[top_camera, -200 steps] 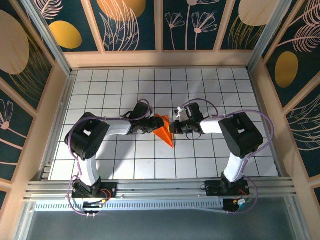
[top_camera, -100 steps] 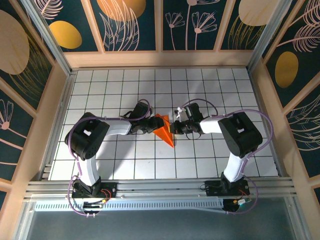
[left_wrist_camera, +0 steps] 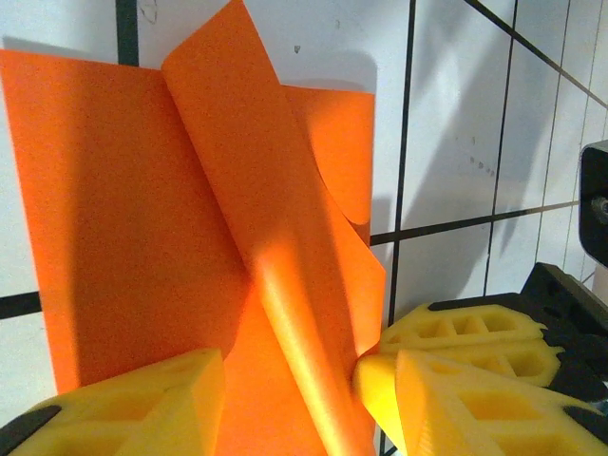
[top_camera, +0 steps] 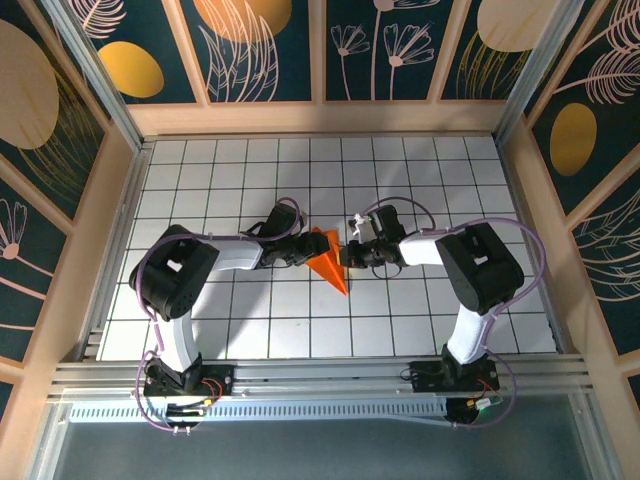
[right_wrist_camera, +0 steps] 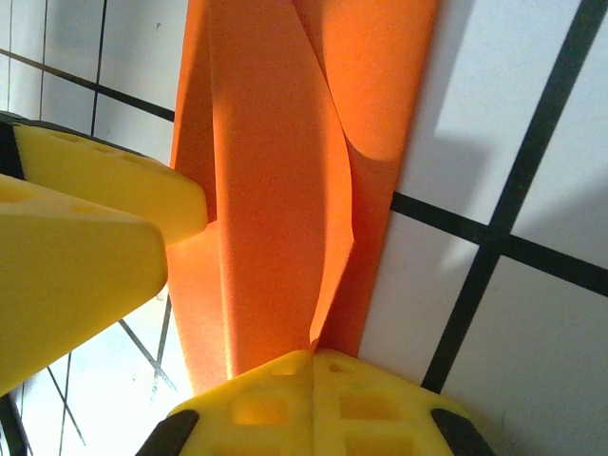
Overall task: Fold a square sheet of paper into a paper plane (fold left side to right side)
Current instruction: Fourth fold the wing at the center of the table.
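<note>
Right wrist: paper plane (right_wrist_camera: pixel 285 190) in hand (right_wrist_camera: pixel 313 369)

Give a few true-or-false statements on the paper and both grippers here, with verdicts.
1. The orange paper lies flat and unfolded. False: it is folded, with a raised flap.
2. The right gripper is shut on the paper's edge. True.
3. The left gripper has its jaws pressed together. False: they stand apart, a paper ridge between them.
4. The grippers meet the paper from opposite sides. True.
</note>
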